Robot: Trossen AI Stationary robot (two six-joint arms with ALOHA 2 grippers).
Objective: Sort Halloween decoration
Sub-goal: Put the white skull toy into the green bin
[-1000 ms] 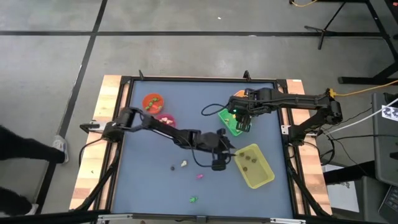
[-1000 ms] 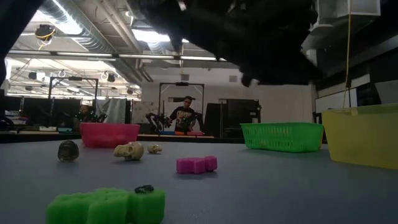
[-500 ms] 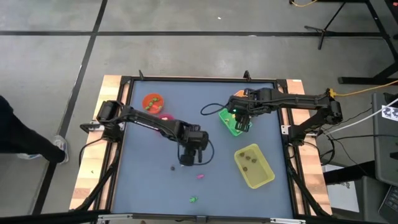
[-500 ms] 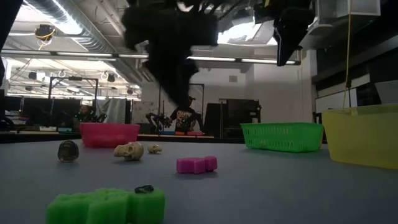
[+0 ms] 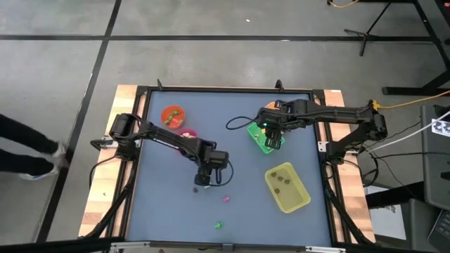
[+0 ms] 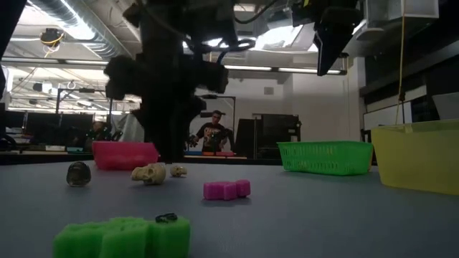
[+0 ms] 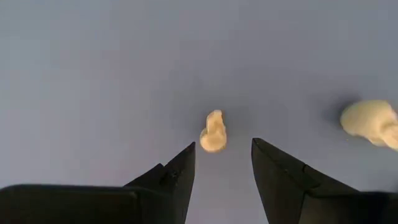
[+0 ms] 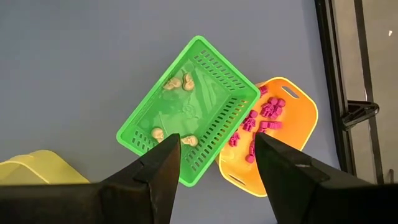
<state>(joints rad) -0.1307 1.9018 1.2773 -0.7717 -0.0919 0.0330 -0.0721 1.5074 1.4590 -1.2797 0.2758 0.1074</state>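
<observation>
Left wrist view: small cream trinket [image 7: 213, 132] lies just ahead of the open, empty left gripper [image 7: 222, 163], long axis 12-to-6, centred between its fingers.

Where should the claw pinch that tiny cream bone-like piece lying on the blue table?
Probably across its narrow middle, coming straight down from above. The small cream piece lies flat on the bare blue table, longer than it is wide, with free space on both long sides. The left claw hangs open just above it, one finger on each side, so closing there should catch it.
</observation>
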